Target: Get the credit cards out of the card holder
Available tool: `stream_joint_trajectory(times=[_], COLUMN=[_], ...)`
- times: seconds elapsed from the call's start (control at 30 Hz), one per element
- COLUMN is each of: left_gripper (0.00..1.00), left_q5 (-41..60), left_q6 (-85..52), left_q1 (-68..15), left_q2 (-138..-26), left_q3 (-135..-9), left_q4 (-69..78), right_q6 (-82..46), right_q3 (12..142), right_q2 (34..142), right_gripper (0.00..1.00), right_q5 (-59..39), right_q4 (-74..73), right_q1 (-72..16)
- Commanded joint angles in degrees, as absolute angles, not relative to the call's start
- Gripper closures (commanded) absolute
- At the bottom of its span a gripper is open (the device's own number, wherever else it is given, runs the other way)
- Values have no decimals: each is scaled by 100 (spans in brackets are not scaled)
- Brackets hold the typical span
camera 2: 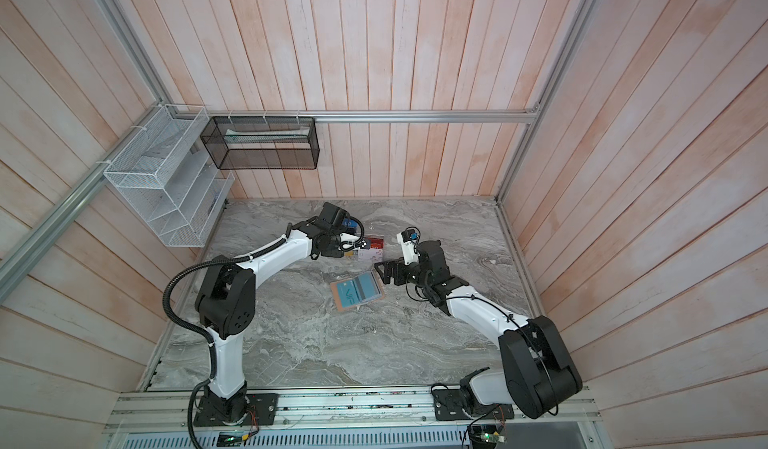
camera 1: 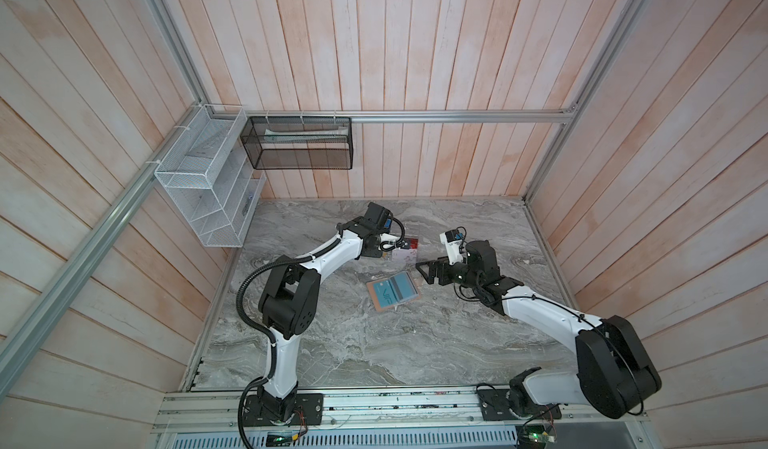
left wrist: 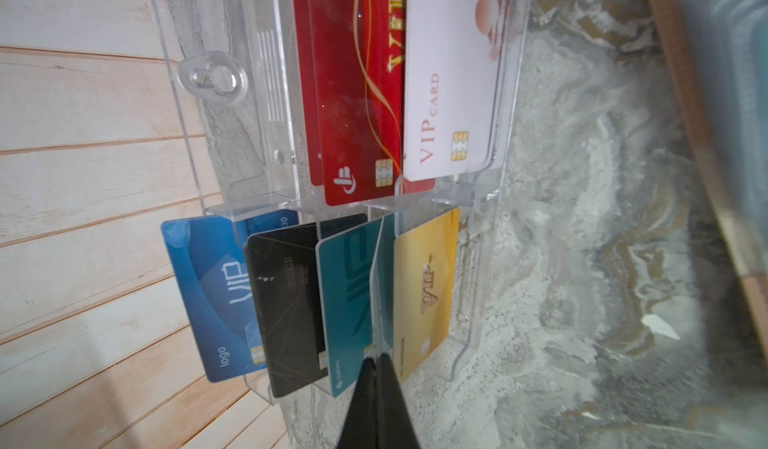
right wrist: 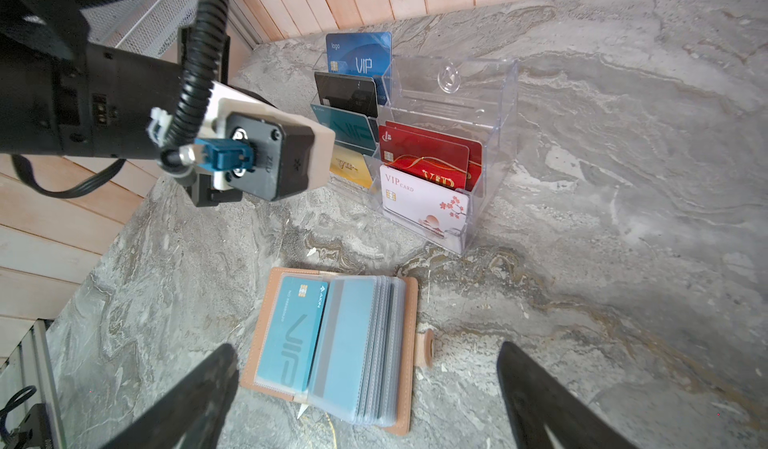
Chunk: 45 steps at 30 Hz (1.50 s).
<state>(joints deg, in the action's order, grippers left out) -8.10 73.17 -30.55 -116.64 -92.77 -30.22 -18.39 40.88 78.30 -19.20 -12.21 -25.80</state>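
The tan card holder (camera 1: pixel 376 301) (camera 2: pixel 338 301) lies open on the marble table, clear sleeve pages up. A teal VIP credit card (right wrist: pixel 291 334) sits in its left page and a blue-grey striped card (right wrist: pixel 345 343) in the right. My right gripper (right wrist: pixel 365 348) (camera 1: pixel 424 272) hovers open just right of the holder, with nothing between its fingers. My left gripper (left wrist: pixel 379 357) is shut, its tips at the clear acrylic stand (left wrist: pixel 249 94) between a teal card (left wrist: pixel 345 301) and a gold card (left wrist: pixel 428 285). A thin edge runs up from the tips; I cannot tell whether it is pinched.
The acrylic stand (camera 1: pixel 405 251) (right wrist: pixel 478 106) behind the holder also carries blue, black, red and white cards. A white wire basket (camera 1: pixel 203 181) and a black mesh basket (camera 1: pixel 299 143) hang on the back left wall. Wooden walls enclose the table.
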Motion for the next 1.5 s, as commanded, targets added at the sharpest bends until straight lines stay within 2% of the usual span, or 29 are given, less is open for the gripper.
stream_joint_trajectory(times=[0.0,0.57,0.77,1.13,1.2,1.3,1.33,1.37,1.47], left_gripper=[100,100,89,84,74,48,27,1,0], left_q5=[-875,-1106,-1095,-1072,-1036,-917,-899,-874,-716], left_q6=[7487,7690,7647,7358,7183,6888,6764,6599,5949], left_q1=[-3040,-3009,-3021,-3015,-2990,-2896,-2863,-2825,-2679], left_q2=[-11820,-11797,-11733,-11514,-11350,-11018,-10911,-10803,-10441], left_q3=[-9481,-9269,-9237,-9167,-9031,-8745,-8668,-8610,-8469], left_q4=[-3032,-2685,-2623,-2300,-1958,-1436,-1313,-1220,-1081], right_q6=[-1764,-1783,-1810,-1854,-1845,-1829,-1820,-1798,-1766], right_q3=[4017,3974,3973,3992,3999,3999,4007,4024,4099], right_q2=[7744,7761,7770,7709,7675,7605,7586,7576,7575], right_gripper=[2,2,2,2,2,2,2,2,2], right_q5=[-1949,-1996,-2030,-2052,-2025,-1953,-1918,-1871,-1718], right_q4=[-1315,-1411,-1430,-1381,-1334,-1261,-1217,-1183,-1072], right_q1=[-2598,-2603,-2606,-2602,-2609,-2609,-2610,-2611,-2606])
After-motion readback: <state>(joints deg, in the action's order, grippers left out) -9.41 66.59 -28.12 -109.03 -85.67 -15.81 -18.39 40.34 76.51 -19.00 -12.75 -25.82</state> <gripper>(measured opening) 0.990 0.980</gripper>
